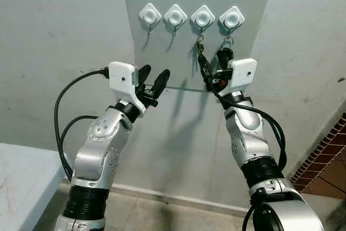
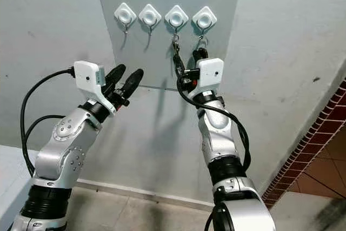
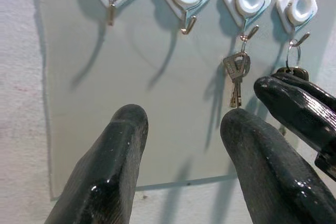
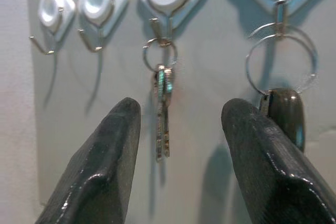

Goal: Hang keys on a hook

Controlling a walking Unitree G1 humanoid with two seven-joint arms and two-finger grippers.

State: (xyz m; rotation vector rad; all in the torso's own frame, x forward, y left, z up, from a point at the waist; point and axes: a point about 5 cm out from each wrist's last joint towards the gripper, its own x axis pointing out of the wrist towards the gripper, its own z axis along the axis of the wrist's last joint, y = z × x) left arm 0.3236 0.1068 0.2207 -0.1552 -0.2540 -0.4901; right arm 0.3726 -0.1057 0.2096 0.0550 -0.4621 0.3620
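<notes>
On the grey panel before us sit four white hooks in a row; the two at our left are bare, the third hook carries a ring of metal keys, and the fourth hook carries a ring with a black fob. Our right gripper stands just below them with its fingers spread and holding nothing: the keys hang at twelve o'clock between the fingers, long axis straight down, and the fob hangs at one o'clock, just behind the right-hand finger. Whether that finger touches the fob we cannot tell. Our left gripper is also released and empty, raised at about nine o'clock from the keys and farther off. We judge the hanging done, so the right arm need only draw back without snagging either ring. Around the panel lie a plain wall, a table low at our left, and brick low at our right.
</notes>
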